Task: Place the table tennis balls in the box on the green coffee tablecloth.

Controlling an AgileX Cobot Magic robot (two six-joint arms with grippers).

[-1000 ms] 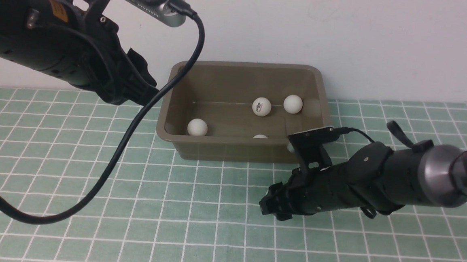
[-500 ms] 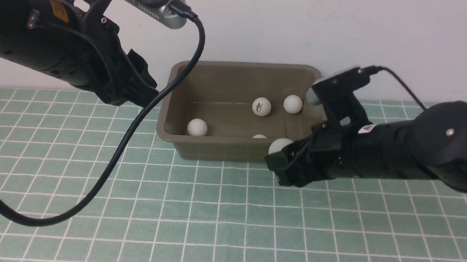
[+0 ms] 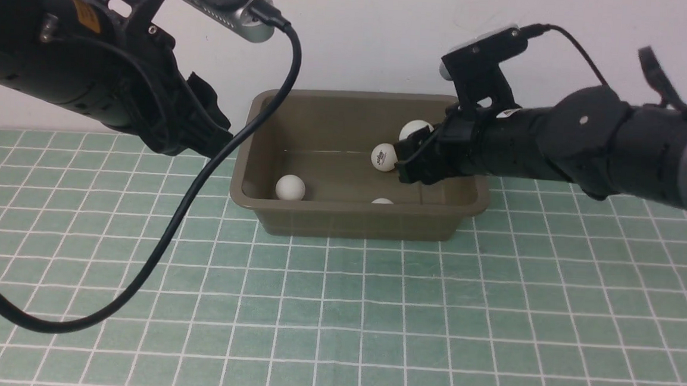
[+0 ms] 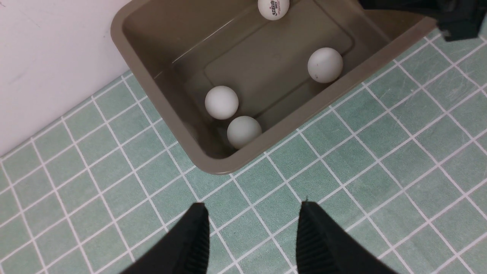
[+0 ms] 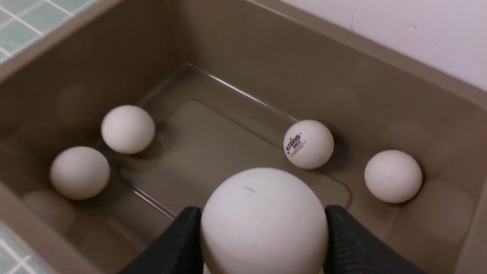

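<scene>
- Across the lower frame, front view: green coffee tablecloth (image 3: 336,312), mint with a white grid, lying flat; plain white wall (image 3: 389,34) behind.
- Upper centre: olive box (image 3: 354,220) on the cloth, close by the wall.
- Right tool (image 3: 408,158) over the box's right end, pinching one ball (image 3: 416,129).
- Five table tennis balls (image 5: 127,129) rest on the box floor.
- Left tool (image 4: 253,228) spread, empty, above the cloth left of the box.

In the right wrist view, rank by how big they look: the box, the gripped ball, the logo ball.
Box
gripped ball
logo ball
The gripped ball may look bigger only because it is nearest the camera.
</scene>
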